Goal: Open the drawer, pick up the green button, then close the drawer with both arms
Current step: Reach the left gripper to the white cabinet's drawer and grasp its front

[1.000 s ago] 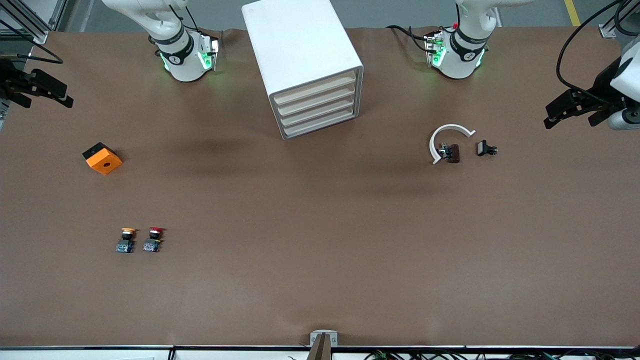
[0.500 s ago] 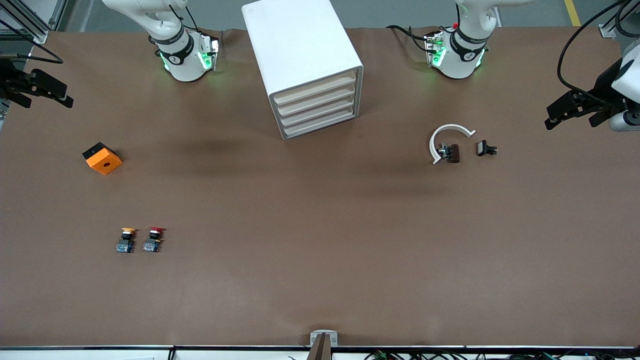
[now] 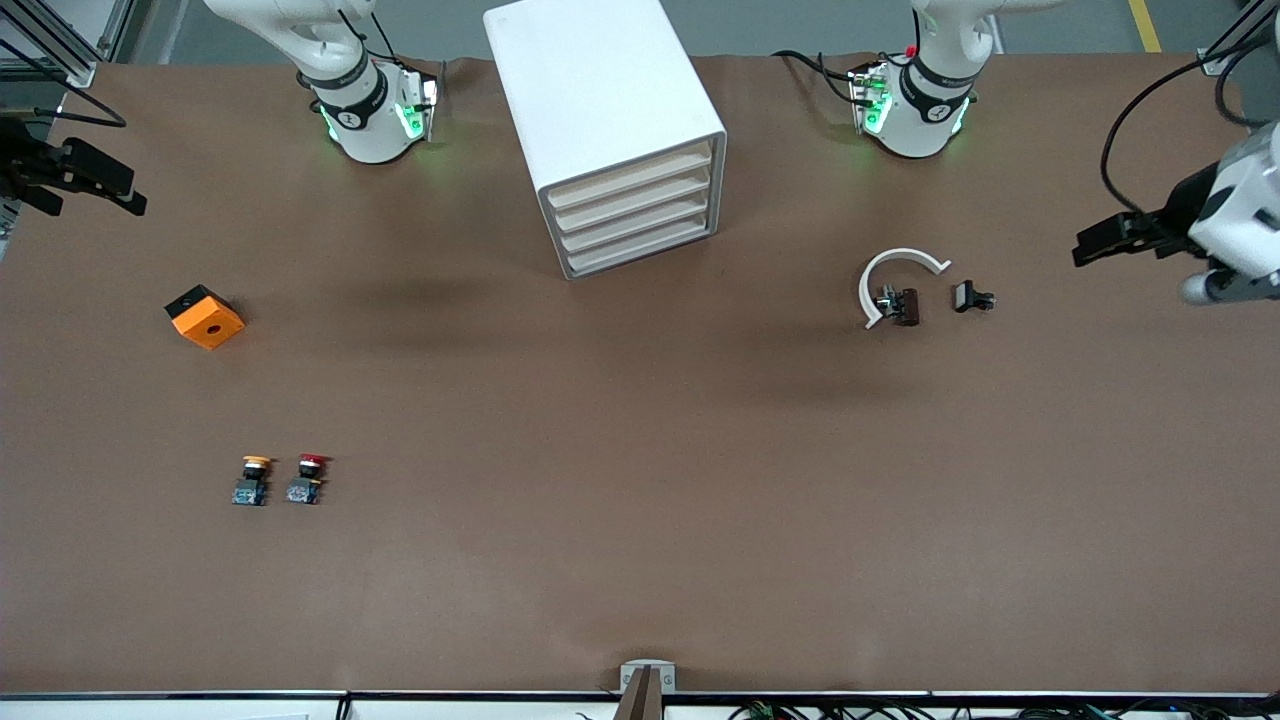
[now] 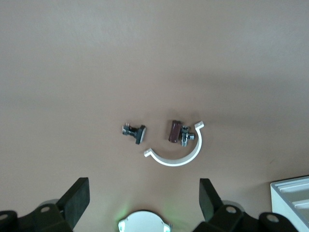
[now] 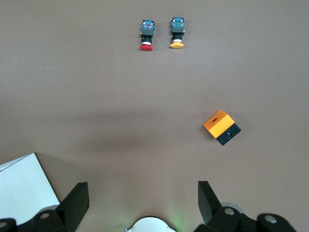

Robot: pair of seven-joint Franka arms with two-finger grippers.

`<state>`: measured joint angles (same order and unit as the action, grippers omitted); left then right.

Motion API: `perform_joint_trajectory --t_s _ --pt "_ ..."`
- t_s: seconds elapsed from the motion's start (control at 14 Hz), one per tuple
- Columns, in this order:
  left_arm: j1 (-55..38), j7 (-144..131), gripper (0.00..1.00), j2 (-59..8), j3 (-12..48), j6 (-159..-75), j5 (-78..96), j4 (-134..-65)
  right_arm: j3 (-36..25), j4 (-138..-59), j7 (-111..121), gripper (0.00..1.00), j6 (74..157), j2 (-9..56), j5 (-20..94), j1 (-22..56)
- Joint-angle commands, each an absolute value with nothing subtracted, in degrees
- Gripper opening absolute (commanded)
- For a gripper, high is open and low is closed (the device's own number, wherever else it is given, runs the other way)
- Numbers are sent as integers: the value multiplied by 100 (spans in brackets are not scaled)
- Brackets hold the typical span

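Now left gripper (image 3: pixel 1100 240) shifted toward the drawer unit (image 3: pixel 610 130), fingers apart

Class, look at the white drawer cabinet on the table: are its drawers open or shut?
Shut. All four cream drawer fronts of the white drawer cabinet sit flush within its frame; none sticks out over the brown table.

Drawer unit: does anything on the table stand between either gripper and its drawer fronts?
A white curved piece and small dark parts do, on the left gripper's side. The left gripper and right gripper hang open at the table's ends; the drawer unit has bare table before its shut drawers. No green button shows.
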<state>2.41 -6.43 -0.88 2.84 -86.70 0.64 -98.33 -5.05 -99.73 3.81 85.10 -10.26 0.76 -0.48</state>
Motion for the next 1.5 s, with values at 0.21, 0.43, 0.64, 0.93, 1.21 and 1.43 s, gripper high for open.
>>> perform_joint_trajectory --t_s 0.21,0.43,0.64,0.93,1.21,1.43 --pt "71 -1922 100 -974 825 -8683 149 -9598 -510 -10116 413 100 8552 -1195 53 -26" --pt "1 -2206 100 -1309 923 -8745 579 -9527 -510 -10116 422 100 8552 -1195 53 -26" --pt "-333 -2941 100 -1590 923 -9087 878 -9527 -510 -10116 422 100 8569 -1195 53 -26" --pt "-930 -4303 100 -2170 932 -9264 896 -9396 -510 -10116 413 100 8569 -1195 53 -18" --pt "-1493 -5700 100 -2836 940 -9229 1063 -9046 -510 -10116 413 100 8561 -1195 53 -18" --pt "-1687 -6615 100 -3531 940 -9211 1510 -8509 -510 -10116 413 100 8569 -1195 53 -9"
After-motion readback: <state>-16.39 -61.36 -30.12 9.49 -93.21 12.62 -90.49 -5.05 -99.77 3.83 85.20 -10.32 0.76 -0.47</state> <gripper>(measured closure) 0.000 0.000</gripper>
